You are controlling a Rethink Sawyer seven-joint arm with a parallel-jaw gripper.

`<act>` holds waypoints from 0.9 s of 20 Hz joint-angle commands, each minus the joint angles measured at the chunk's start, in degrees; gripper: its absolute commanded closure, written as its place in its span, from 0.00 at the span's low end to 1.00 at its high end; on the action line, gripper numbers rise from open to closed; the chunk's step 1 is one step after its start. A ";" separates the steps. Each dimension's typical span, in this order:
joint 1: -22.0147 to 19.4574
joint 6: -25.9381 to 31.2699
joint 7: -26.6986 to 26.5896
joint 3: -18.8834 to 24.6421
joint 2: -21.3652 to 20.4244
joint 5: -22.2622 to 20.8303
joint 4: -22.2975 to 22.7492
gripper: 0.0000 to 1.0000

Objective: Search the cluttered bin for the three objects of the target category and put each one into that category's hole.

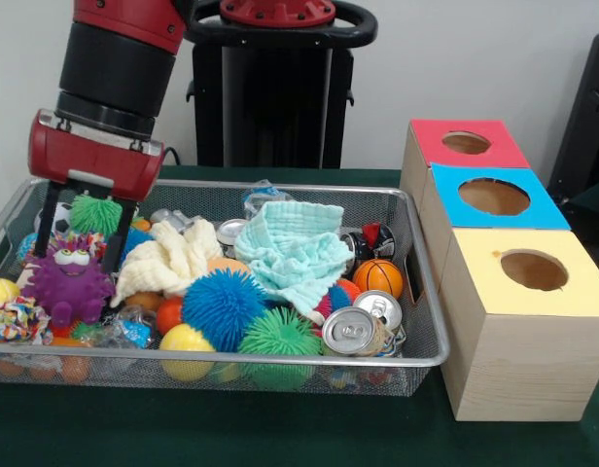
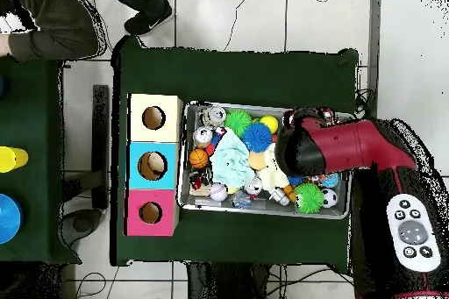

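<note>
The wire mesh bin (image 1: 431, 292) is full of toys. My gripper (image 1: 79, 251) hangs open over the bin's left end. Its fingers (image 1: 118, 238) straddle a white knotted fabric bundle with red and blue patches (image 1: 79, 240), which sits just above a purple monster toy (image 1: 66, 284). A second bundle (image 1: 16, 319) lies at the bin's front left corner; it is hidden in the overhead view (image 2: 326, 117). I see no third bundle. The yellow-topped box's round hole (image 1: 534, 269) is at the right front, outside the bin, and shows in the overhead view (image 2: 153, 117). In the overhead view the arm (image 2: 338, 146) hides the gripper.
A mint cloth (image 1: 295, 248) and a pale yellow cloth (image 1: 168, 258) lie mid-bin among spiky balls (image 1: 222, 306), cans (image 1: 348, 329) and a small basketball (image 1: 377, 277). The blue-topped box (image 1: 494, 197) and the red-topped box (image 1: 466, 143) stand behind the yellow one. A person's sleeve (image 2: 44, 24) shows at the edge.
</note>
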 commanded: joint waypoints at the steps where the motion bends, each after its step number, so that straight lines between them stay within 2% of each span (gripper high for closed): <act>1: -1.38 -4.84 7.82 -1.69 5.10 2.30 5.28 0.00; 8: -1.59 -7.75 6.09 -1.50 6.37 2.63 3.79 0.00; 14: -1.10 -10.69 5.60 -2.64 5.90 1.23 3.09 0.00; 18: -1.76 -11.82 4.66 -1.93 6.08 1.39 1.75 0.00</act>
